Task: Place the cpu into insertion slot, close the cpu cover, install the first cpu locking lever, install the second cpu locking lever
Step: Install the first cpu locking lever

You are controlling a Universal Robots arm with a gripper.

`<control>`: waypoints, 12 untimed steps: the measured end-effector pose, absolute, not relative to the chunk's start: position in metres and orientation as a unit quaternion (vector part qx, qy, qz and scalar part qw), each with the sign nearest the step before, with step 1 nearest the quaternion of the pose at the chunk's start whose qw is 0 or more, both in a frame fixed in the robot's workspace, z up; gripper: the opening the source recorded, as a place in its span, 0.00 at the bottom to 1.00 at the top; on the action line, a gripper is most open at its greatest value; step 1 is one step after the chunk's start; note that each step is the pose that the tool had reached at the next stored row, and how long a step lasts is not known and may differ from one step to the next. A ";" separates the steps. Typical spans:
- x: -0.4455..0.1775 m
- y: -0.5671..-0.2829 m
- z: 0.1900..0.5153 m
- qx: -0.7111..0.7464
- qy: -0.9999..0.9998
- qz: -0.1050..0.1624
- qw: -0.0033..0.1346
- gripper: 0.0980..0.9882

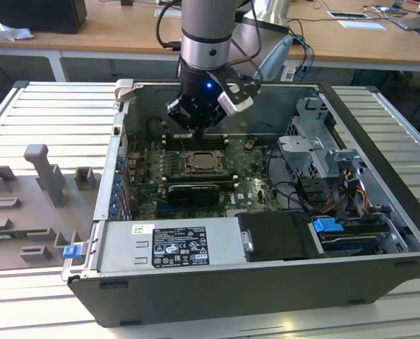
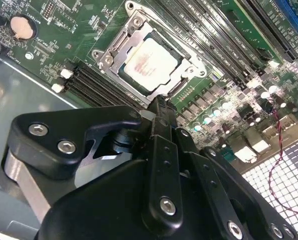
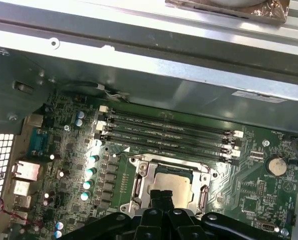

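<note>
The cpu lay flat in the insertion slot, its pale metal top showing through the window of the cpu cover, which lay down around it. In both wrist views the gripper hung just above the near edge of the socket, its fingers pressed together with nothing between them. In the exterior view the gripper stood over the far side of the green motherboard. Four long black memory slots ran just beyond the socket, and a coin battery sat well apart from it. More black memory slots lay on the socket's near side. The open computer case rested on a ribbed metal table, with a grey fixture at the exterior view's left.
</note>
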State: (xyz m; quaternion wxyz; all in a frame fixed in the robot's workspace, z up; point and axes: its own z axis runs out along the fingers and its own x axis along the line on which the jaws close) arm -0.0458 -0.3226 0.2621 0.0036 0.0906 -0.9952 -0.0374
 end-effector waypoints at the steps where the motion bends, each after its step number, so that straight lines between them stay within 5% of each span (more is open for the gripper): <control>1: -0.046 -0.323 0.262 0.091 -0.995 -0.037 0.003 0.01; 12: -0.060 -0.323 0.262 0.091 -0.995 -0.037 0.002 0.01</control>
